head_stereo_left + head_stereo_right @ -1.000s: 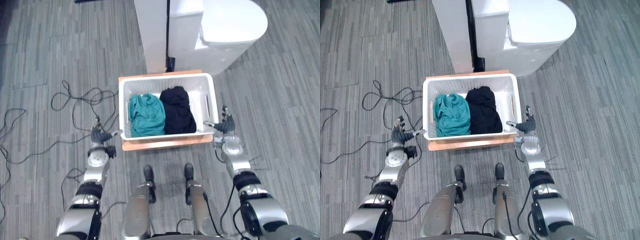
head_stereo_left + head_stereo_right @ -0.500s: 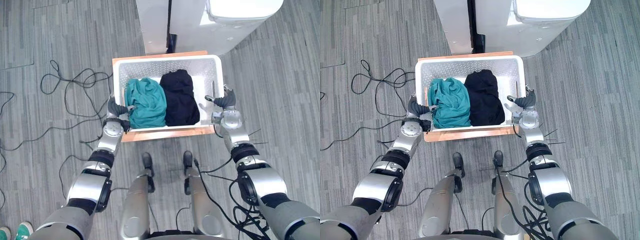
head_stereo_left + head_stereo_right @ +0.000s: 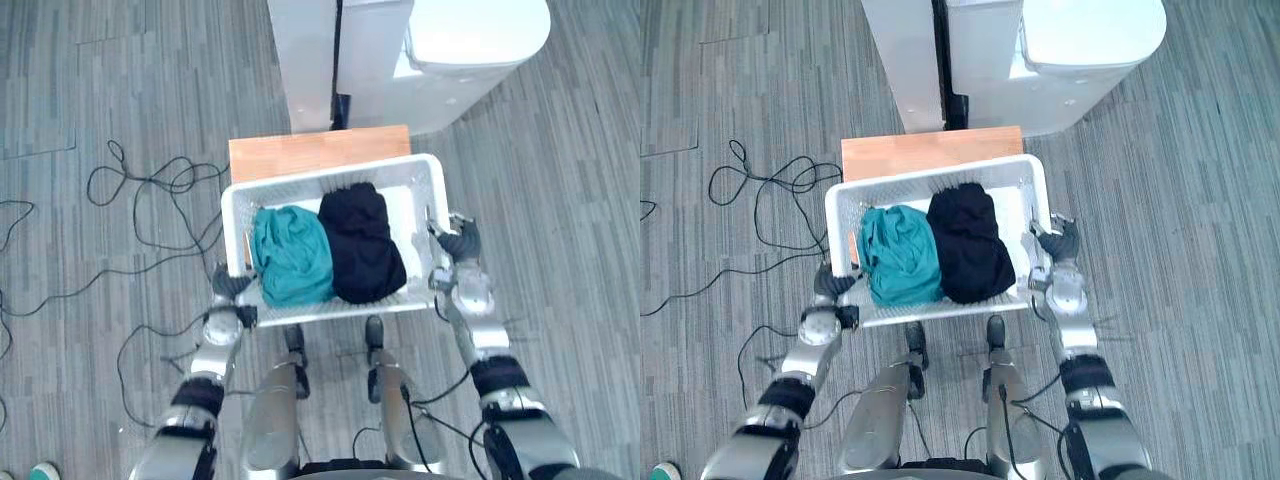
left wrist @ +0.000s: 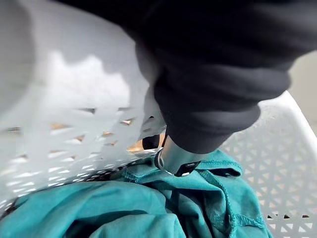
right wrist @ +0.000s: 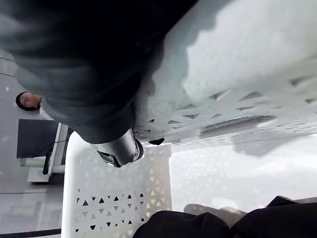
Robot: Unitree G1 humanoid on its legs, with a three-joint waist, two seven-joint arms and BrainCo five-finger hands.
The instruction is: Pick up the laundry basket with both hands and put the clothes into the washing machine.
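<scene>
Gripping both ends, your left hand [image 3: 228, 288] and right hand [image 3: 460, 246] were curled on the laundry basket [image 3: 300, 190], mid-frame, clothes [image 3: 295, 256] inside.

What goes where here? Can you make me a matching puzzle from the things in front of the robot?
Things: 1 teal garment; 2 black garment; 3 wooden board; 4 laundry basket.
Places: A on the floor beyond the basket; B gripped between the left hand and the right hand; C basket's left half; D basket's right half.
Pairs: 1-C, 2-D, 3-A, 4-B.
</scene>
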